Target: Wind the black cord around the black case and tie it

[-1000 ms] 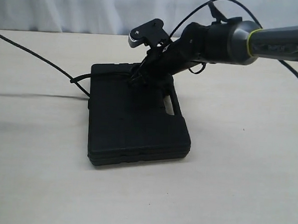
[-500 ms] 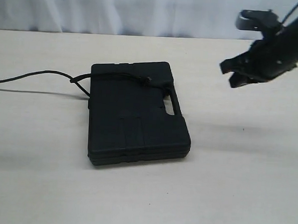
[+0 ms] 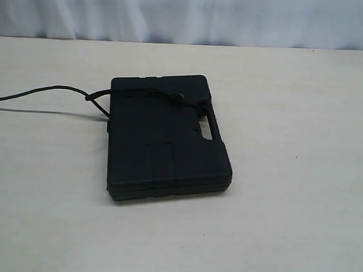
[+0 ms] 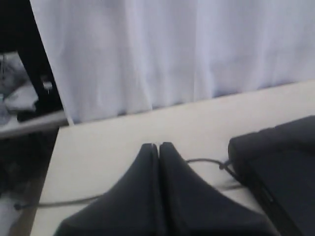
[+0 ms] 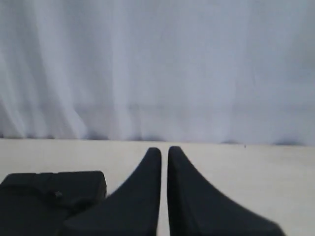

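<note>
The black case (image 3: 166,138) lies flat on the beige table, its slot handle on the right edge. The black cord (image 3: 141,93) crosses the case's far end with a knot near the handle side, loops at the case's left corner and trails off to the left over the table. Neither arm shows in the exterior view. In the left wrist view my left gripper (image 4: 158,145) is shut and empty, with the cord (image 4: 204,161) and a corner of the case (image 4: 275,157) beyond it. My right gripper (image 5: 164,150) is shut and empty, the case (image 5: 49,191) beside it.
A white curtain (image 3: 188,14) hangs along the far edge of the table. The table's side edge and dark clutter on the floor (image 4: 24,98) show in the left wrist view.
The right arm, over the case a second ago, pulled away to the right and left the exterior view. The cord's free length dropped onto the table at the left. Both grippers have closed.
</note>
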Motion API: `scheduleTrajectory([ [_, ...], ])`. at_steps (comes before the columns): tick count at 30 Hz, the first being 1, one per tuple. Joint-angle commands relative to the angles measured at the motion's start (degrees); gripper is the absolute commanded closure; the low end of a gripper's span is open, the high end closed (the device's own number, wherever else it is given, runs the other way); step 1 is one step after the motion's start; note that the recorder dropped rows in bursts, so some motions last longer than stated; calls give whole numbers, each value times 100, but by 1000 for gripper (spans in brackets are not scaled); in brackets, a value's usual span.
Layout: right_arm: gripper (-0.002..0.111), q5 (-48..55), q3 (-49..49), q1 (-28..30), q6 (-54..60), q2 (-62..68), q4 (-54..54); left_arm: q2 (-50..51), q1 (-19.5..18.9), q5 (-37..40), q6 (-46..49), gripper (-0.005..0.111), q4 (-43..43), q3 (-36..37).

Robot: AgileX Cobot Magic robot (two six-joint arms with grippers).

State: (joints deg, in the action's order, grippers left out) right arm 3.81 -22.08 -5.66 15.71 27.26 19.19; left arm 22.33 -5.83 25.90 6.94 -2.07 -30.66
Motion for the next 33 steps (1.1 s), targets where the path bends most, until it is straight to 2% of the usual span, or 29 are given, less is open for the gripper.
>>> scheduleTrajectory([
  [1, 104, 107, 177, -49, -67, -917, -34, -1563, 466, -435, -828, 107, 978, 655],
  [3, 104, 207, 211, -49, -197, -1165, -36, -2233, 540, -396, -1046, 107, 1225, 760],
  [6, 104, 323, 223, -36, -197, -1499, -36, -2233, 560, -45, -1046, 107, 1160, 685],
  [13, 104, 545, 223, -47, -138, -2671, -87, -2233, 583, -152, -1046, 107, 935, 662],
  [16, 104, 806, 161, -47, -149, -2726, -107, -2233, 588, -124, -1046, 107, 586, 633],
  [20, 104, 1217, -57, -47, -161, -2726, -23, -2233, 586, 277, -1096, 107, 585, 469],
  [24, 104, 1176, 72, -47, -559, -2726, -23, -2233, 583, 306, -2055, 107, 294, 512],
  [27, 104, 758, 649, -47, -786, -2726, -23, -2233, 583, -145, -2093, 107, 207, 765],
  [33, 104, -611, 2208, -47, -798, -2726, 180, -2233, 583, -1321, -2049, 107, 367, 1861],
])
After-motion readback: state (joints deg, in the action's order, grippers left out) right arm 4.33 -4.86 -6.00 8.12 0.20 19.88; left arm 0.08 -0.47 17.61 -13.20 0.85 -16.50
